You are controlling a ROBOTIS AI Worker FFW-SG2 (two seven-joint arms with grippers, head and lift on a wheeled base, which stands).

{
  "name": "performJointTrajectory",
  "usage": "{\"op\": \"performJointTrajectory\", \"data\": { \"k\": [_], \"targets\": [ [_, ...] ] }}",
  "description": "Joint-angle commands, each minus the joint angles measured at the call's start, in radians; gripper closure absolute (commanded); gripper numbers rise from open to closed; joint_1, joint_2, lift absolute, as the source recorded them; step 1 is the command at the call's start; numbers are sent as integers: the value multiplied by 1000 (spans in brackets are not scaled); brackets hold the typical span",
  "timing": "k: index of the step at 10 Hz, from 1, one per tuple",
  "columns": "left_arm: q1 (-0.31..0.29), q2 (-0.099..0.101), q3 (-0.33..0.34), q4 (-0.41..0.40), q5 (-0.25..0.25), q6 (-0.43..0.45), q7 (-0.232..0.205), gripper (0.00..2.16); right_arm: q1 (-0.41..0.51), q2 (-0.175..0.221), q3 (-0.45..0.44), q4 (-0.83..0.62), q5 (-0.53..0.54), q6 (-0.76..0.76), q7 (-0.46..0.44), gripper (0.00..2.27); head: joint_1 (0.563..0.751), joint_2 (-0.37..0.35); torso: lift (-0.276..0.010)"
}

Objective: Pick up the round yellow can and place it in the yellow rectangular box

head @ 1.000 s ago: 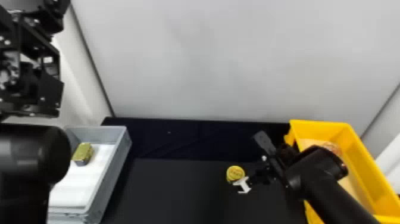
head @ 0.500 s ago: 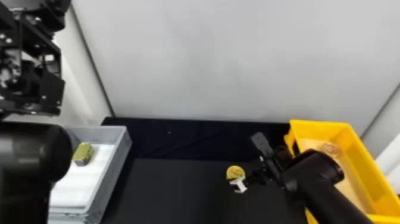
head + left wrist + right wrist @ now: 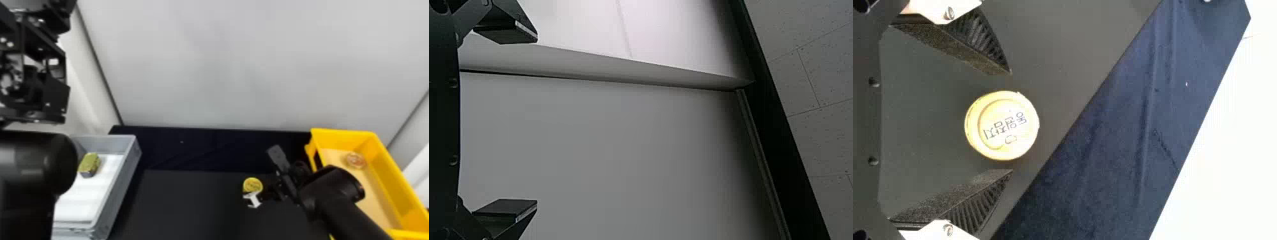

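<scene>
The round yellow can (image 3: 252, 185) stands on the black table right of its middle. My right gripper (image 3: 262, 192) is at the can, its white bracket close by the near side. In the right wrist view, the can's lid (image 3: 1002, 125) lies between the separated fingers of my right gripper (image 3: 1011, 122), with a gap to each. At the right is the yellow rectangular box (image 3: 392, 178), partly behind the right arm. My left gripper (image 3: 35, 73) is parked high at the left; in the left wrist view, the left gripper (image 3: 536, 120) is open and holds nothing.
A grey bin (image 3: 119, 178) at the left has a white bottom and holds a gold-and-dark tin (image 3: 89, 164). Inside the yellow box lies a round reddish item (image 3: 355, 160). A pale wall (image 3: 242, 63) rises behind the table.
My right gripper has shifted slightly left, closer around the can, and its arm now covers less of the yellow box. The can and left arm stay in place.
</scene>
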Motion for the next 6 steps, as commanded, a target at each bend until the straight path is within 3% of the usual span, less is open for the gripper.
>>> {"op": "performJointTrajectory", "data": {
  "k": [1,6],
  "targets": [
    [-1,4,1,0,0,-3,-3,111,1,12,-1,11,-11,-20,-9,76,663,54,1],
    [-1,4,2,0,0,-9,-8,111,5,13,17,27,-3,-21,-22,102,663,54,1]
  ]
}}
